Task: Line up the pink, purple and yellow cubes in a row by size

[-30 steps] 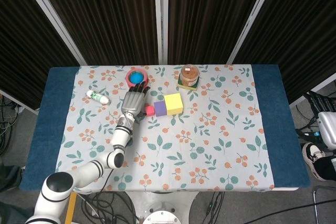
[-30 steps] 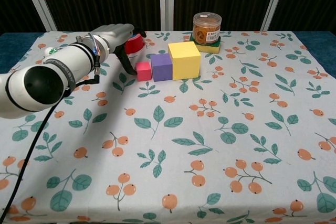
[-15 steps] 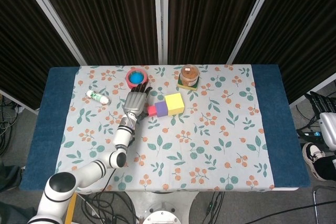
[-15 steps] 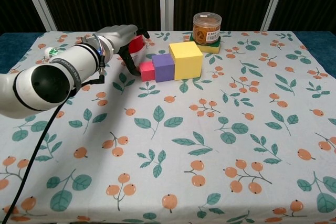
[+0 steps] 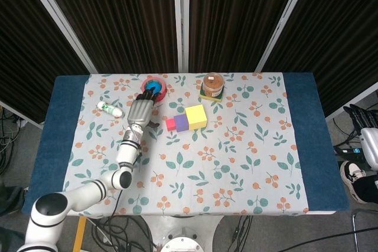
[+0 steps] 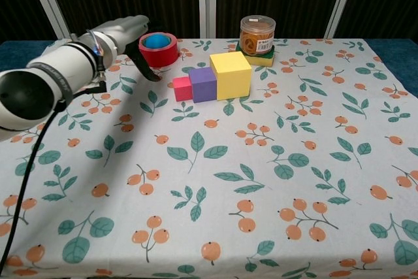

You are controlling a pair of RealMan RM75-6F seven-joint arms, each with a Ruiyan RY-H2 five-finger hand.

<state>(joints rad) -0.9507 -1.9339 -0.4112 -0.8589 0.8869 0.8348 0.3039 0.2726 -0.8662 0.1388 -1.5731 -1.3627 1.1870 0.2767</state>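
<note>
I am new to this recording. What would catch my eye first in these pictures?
Three cubes stand side by side in a row mid-table: pink cube, purple cube, yellow cube, rising in size. The left hand hovers left of them, touching none. Behind it lies a red tape roll.

Cubes [image 5: 186,120] touching — left hand [image 5: 140,112] apart

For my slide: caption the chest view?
Pink cube, purple cube, yellow cube in a row; left hand open beside them.

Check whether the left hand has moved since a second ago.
Yes. The left hand has drawn back leftward from the pink cube, now apart from it and nearer the red tape roll.
</note>
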